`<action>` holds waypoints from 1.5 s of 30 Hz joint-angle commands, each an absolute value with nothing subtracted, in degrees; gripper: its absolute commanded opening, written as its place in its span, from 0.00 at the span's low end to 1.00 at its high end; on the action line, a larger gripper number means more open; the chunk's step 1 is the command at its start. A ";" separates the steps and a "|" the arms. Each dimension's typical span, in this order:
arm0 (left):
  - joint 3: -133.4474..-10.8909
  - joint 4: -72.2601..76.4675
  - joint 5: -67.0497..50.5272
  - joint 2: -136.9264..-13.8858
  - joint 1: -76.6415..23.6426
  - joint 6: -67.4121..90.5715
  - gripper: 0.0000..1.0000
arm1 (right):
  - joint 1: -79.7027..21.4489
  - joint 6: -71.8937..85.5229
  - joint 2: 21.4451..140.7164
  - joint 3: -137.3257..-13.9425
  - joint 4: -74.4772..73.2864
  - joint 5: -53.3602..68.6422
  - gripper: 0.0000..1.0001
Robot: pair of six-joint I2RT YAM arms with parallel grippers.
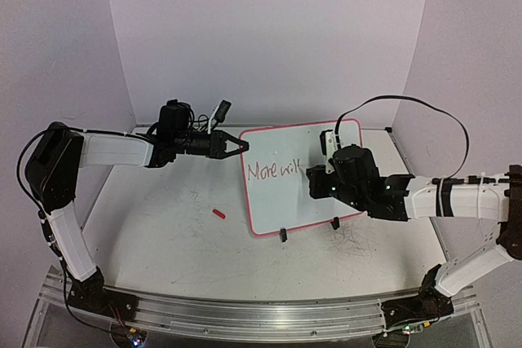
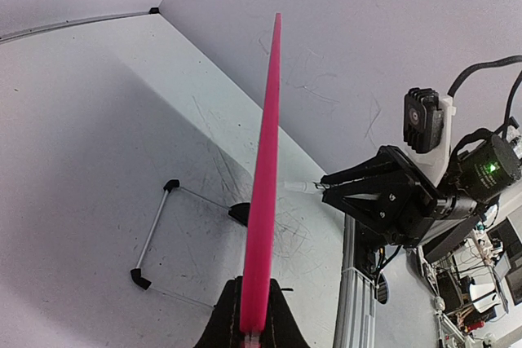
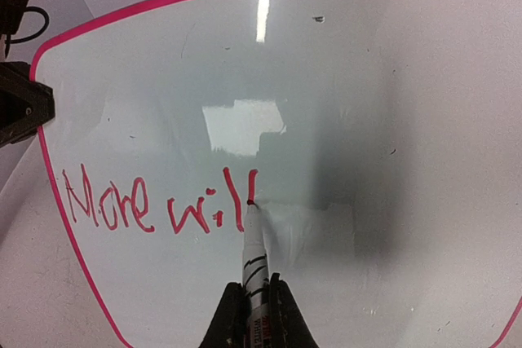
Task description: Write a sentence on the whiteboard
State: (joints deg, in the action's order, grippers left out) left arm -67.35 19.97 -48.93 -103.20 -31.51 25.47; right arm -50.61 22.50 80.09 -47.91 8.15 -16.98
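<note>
The whiteboard [image 2: 265, 160] shows edge-on, a thin pink strip rising from the bottom centre, upright on the scratched white bench [image 2: 98, 120]. The left hand [image 2: 253, 330] is clamped on its rim at the bottom. A wire stand [image 2: 153, 234] (black at its ends) lies on the bench on one side. On the other, the right hand [image 2: 330, 187] pinches a marker [image 2: 300, 187], tip just at the board's face.

Overhead camera looks down; wrist cameras closely share the whiteboard [image 3: 367, 79].
</note>
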 commanded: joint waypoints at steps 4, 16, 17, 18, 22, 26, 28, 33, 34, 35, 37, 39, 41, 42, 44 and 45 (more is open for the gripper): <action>-67.15 20.06 -48.88 -102.40 -31.73 26.37 0.00 | -50.79 23.86 78.82 -46.09 5.77 -17.23 0.00; -67.07 20.04 -48.90 -102.60 -31.73 26.19 0.00 | -50.86 23.41 77.68 -46.13 4.88 -18.75 0.00; -67.06 20.04 -48.89 -102.71 -31.73 26.18 0.00 | -50.88 23.14 77.35 -46.57 4.86 -18.19 0.00; -67.06 20.04 -48.85 -102.84 -31.73 26.18 0.00 | -50.89 22.87 76.77 -47.02 4.85 -17.10 0.00; -67.06 20.04 -48.80 -102.99 -31.73 26.19 0.00 | -50.82 22.02 73.11 -48.71 6.16 -12.73 0.00; -67.05 20.04 -48.82 -102.61 -31.73 26.09 0.00 | -50.73 20.44 70.34 -48.83 6.30 -14.95 0.00; -66.89 20.04 -48.72 -102.30 -31.73 25.98 0.00 | -50.73 19.01 69.56 -48.35 6.36 -15.68 0.00; -66.59 19.91 -48.22 -101.63 -31.72 25.40 0.00 | -50.71 17.41 67.60 -46.61 6.55 -16.47 0.00; -66.56 19.86 -48.13 -101.61 -31.72 25.34 0.00 | -50.71 17.01 67.28 -46.35 6.62 -16.66 0.00; -66.61 19.82 -48.19 -101.60 -31.73 25.37 0.00 | -50.71 16.48 66.79 -46.15 6.60 -16.92 0.00; -66.62 19.77 -48.37 -101.59 -31.80 25.39 0.00 | -50.71 15.75 65.58 -45.49 6.59 -17.86 0.00; -66.62 19.76 -48.15 -101.52 -31.78 25.19 0.00 | -50.71 14.98 64.30 -44.36 6.68 -18.97 0.00; -66.74 19.68 -48.08 -101.75 -31.83 25.07 0.00 | -50.71 14.13 63.27 -43.43 7.00 -19.81 0.00; -66.78 19.61 -48.21 -101.94 -31.82 25.12 0.00 | -50.71 13.73 62.99 -43.20 7.10 -20.20 0.00; -66.88 19.60 -48.28 -102.09 -31.82 25.22 0.00 | -50.71 13.00 62.98 -43.13 7.14 -20.59 0.00; -66.88 19.56 -48.31 -102.05 -31.82 25.22 0.00 | -50.71 12.78 63.09 -43.19 7.12 -20.75 0.00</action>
